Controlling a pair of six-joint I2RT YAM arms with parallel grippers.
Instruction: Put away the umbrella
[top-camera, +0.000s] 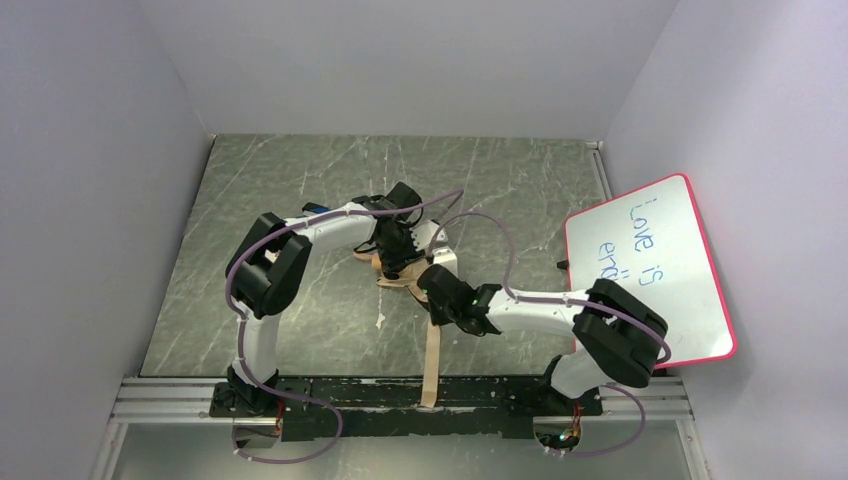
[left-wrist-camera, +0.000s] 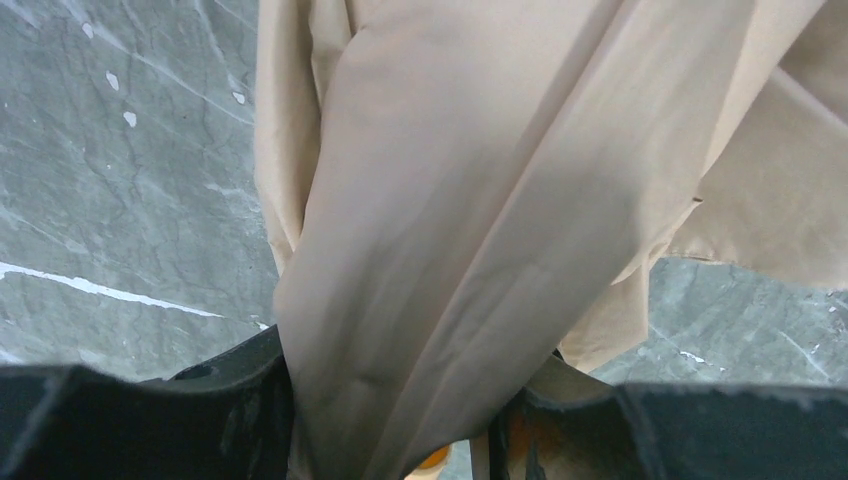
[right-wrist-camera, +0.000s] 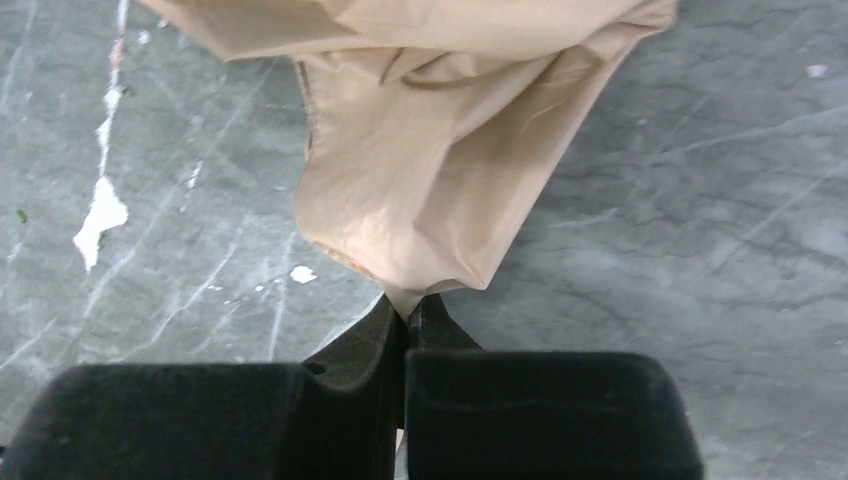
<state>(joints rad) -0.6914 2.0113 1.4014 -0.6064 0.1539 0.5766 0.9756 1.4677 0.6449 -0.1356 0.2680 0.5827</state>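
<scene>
We see the compact cream-beige fabric umbrella (top-camera: 392, 274) lying loosely bunched near the middle of the grey marble-patterned counter (top-camera: 500, 190), between the two wrists. The left jaws are closed around a thick fold of the umbrella (left-wrist-camera: 470, 200). In the left wrist view the cloth fills the gap between the black fingers (left-wrist-camera: 150, 420) and fans out beyond them. The right jaws are pinched tight on the very tip of a corner of the umbrella (right-wrist-camera: 430, 170), which spreads out from the black fingertips (right-wrist-camera: 375, 335) with the counter behind it (whether that corner is lifted clear of the surface we cannot tell). From the top camera, a narrow beige strip (top-camera: 431, 360) runs from beneath the right wrist toward the near edge and across the black base bar (top-camera: 350, 395). A pink-edged whiteboard (top-camera: 660, 270) with handwriting leans at the right wall.
</scene>
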